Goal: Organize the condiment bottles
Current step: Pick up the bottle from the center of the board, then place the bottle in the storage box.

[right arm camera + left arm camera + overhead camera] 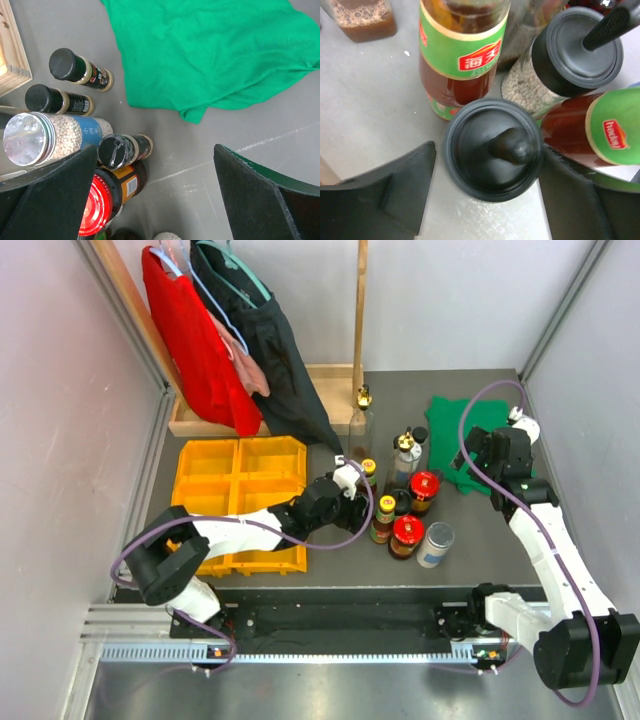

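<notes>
The condiment bottles (405,500) stand packed together on the dark grey tabletop (480,560), centre right in the overhead view and just right of the yellow plastic compartment tray (240,472). Counted there are two tall clear gold-topped bottles (362,412), two red-lidded jars (424,484), two yellow-capped dark sauce bottles (385,518) and one silver-lidded canister (436,543). At least two black-capped jars (402,502) also show, though the arm covers part of the group.

The left arm lies low, stretched from the lower left across the tray's front. The left gripper (350,483) sits at the cluster's left edge. In its wrist view the fingers (395,195) are spread to either side of a round black-capped jar with a knob on top (492,149). The left finger stands apart from the cap and the right finger is just beside it. Two green-labelled amber bottles (460,55) and a black-capped jar of white grains (570,55) crowd the top of the frame.

The right arm rises along the right edge, bent at the elbow. The right gripper (483,452) hangs at the lower edge of a crumpled green cloth (215,55), its fingers (270,200) wide apart over bare tabletop.
</notes>
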Motion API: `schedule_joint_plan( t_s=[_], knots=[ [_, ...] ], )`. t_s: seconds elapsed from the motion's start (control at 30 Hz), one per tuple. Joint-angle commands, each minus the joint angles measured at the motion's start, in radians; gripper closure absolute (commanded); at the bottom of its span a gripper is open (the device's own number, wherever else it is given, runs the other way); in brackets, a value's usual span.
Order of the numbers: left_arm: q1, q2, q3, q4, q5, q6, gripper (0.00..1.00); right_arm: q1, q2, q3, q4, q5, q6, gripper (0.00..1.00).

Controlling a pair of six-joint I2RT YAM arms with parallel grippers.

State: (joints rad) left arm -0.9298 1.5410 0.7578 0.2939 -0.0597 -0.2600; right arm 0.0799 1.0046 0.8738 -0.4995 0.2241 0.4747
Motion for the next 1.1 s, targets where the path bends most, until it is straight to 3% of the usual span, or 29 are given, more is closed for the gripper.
schedule_joint_plan(
  t_s=[0.0, 0.13, 0.17, 0.3, 0.67, 0.8, 0.9, 1.07],
  knots=[
    [-0.001, 0.001, -0.005, 0.100, -0.048, -0.012, 0.27, -0.009, 0.000, 0.059, 0.009, -0.003, 0.007, 0.01],
    [-0.001, -0.010, -0.005, 0.079, -0.061, -0.010, 0.53, -0.009, 0.000, 0.057, 0.007, -0.006, 0.012, 0.01],
    [-0.001, -0.019, -0.006, 0.073, -0.065, -0.010, 0.68, -0.009, -0.001, 0.057, 0.007, -0.005, 0.013, 0.01],
    [-0.003, -0.042, -0.012, 0.024, -0.094, -0.004, 1.00, -0.011, -0.004, 0.054, 0.007, -0.006, 0.015, 0.01],
    [-0.010, -0.286, -0.020, -0.150, -0.235, -0.024, 1.00, -0.009, -0.029, 0.064, -0.007, -0.028, 0.019, 0.01],
    [-0.010, -0.331, 0.064, -0.232, -0.288, -0.047, 1.00, -0.009, -0.041, 0.063, -0.014, -0.037, 0.027, 0.01],
    [-0.010, -0.344, 0.119, -0.288, -0.373, -0.059, 1.00, -0.009, -0.049, 0.067, -0.024, -0.039, 0.030, 0.01],
    [-0.001, -0.341, 0.187, -0.349, -0.630, -0.044, 1.00, -0.009, -0.063, 0.065, -0.027, -0.039, 0.027, 0.01]
  ],
)
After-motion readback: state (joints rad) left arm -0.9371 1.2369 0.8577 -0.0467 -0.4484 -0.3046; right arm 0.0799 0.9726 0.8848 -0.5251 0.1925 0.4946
